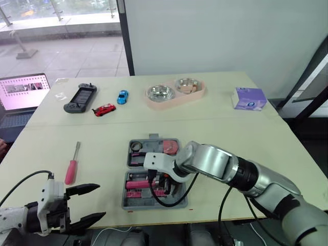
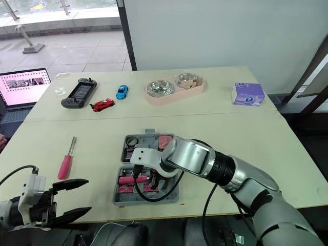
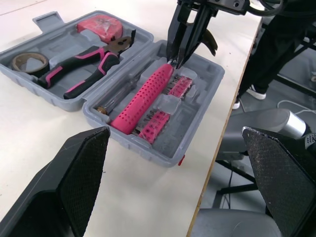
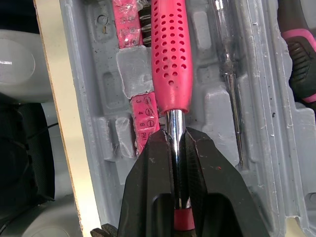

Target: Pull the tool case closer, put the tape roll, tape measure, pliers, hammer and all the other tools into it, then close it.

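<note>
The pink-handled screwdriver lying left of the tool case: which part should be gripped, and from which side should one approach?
Probably grip the screwdriver at the middle of its pink handle, coming from above. It lies flat on the table with its thin metal shaft pointing away from the robot, so fingers can close across the thicker handle. The open left end effector is nearest.

Access to the open grey plastic tool case (image 1: 154, 174) at lower centre is blocked from the right by the right end effector (image 4: 173, 138), clamped on a pink-handled hammer (image 4: 170, 59). Bare cream table (image 1: 256, 143) is left at right, and between case and the pink-handled screwdriver (image 1: 72, 166) at left.
</note>
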